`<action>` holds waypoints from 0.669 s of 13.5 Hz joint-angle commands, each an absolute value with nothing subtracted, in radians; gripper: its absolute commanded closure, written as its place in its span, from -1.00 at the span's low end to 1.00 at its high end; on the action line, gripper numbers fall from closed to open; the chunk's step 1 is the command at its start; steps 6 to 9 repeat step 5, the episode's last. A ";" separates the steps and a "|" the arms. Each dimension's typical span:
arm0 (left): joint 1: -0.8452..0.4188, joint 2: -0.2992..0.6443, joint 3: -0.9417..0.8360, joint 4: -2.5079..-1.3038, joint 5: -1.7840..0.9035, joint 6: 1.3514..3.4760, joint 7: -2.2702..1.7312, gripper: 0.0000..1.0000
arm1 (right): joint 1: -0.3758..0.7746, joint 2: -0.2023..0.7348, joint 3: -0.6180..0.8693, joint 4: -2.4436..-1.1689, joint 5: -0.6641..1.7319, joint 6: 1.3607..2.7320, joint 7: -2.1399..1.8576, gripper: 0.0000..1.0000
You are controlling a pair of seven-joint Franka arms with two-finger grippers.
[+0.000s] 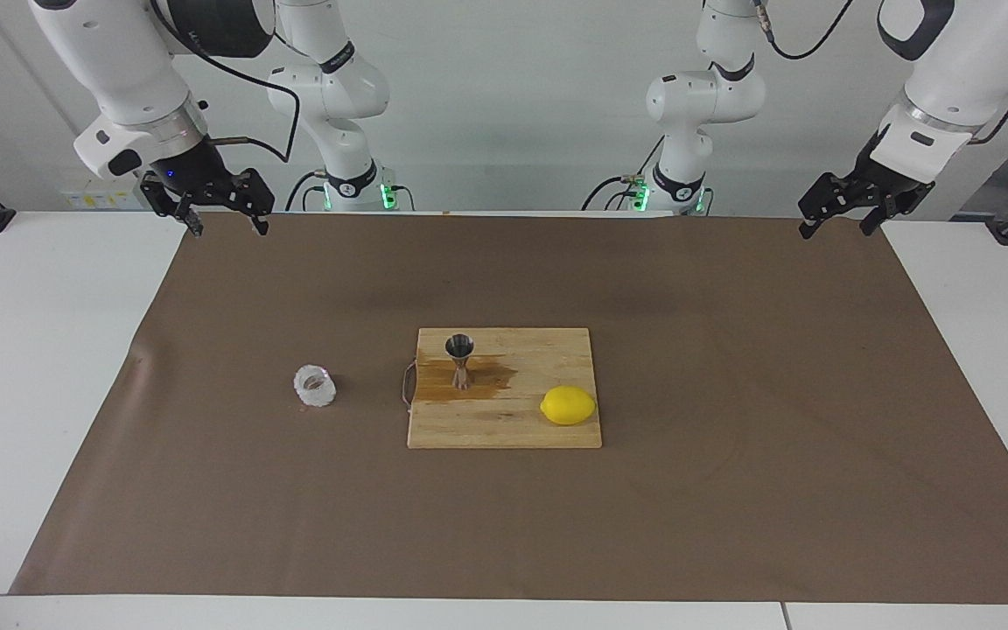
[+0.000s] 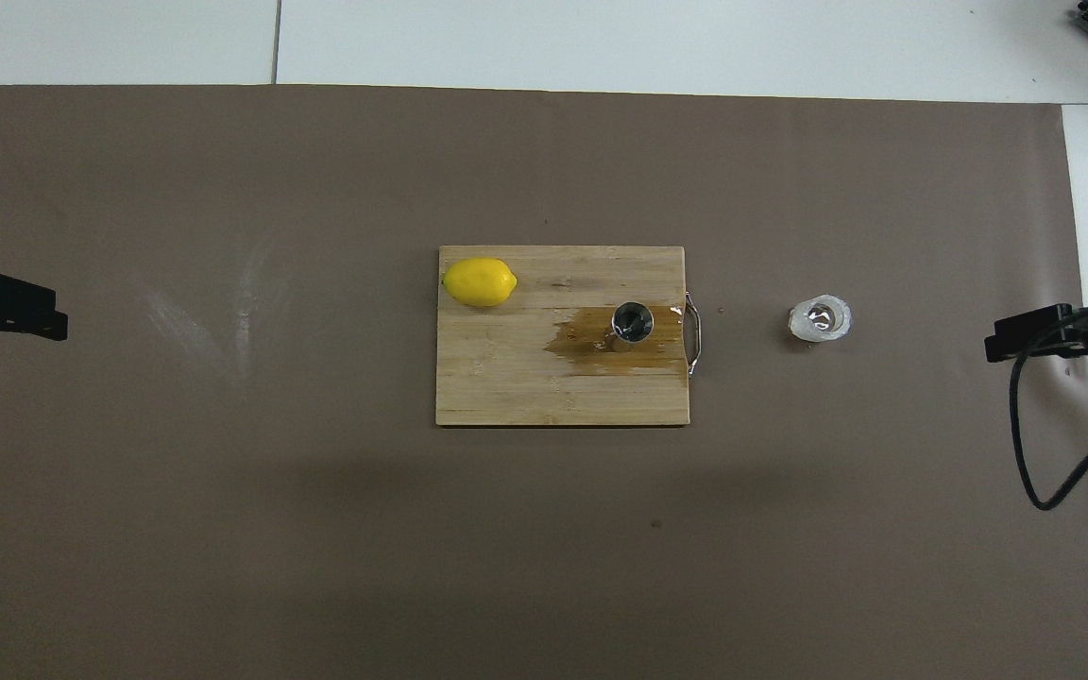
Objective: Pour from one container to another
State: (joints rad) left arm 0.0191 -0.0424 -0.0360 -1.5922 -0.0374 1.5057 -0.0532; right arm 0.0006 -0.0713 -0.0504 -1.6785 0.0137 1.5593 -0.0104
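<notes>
**Both tools released, raised at the counter's ends**

We see the right tool (image 1: 217, 210) released and holding nothing, raised over the brown mat at its own end; the left tool (image 1: 845, 214) likewise released, empty and waiting over the other end. The glass cup (image 1: 315, 386) stands upright on the mat, toward the right arm's end, apart from the cutting board (image 1: 504, 429); on the board the steel jigger (image 1: 459, 359) stands upright in a brown wet patch (image 1: 491, 378), near the handle; the lemon (image 1: 568, 405) lies at the board's corner farther from the robots.
</notes>
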 commanded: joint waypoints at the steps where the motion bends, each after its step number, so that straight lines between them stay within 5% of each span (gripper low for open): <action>1: 0.023 -0.063 -0.034 -1.608 -0.043 1.496 -0.046 -1.00 | -0.014 -0.038 -0.043 -1.647 0.012 1.549 0.012 -1.00; 9: 0.023 -0.063 -0.034 -1.608 -0.043 1.496 -0.046 -1.00 | -0.012 -0.043 -0.041 -1.649 0.015 1.554 0.014 -1.00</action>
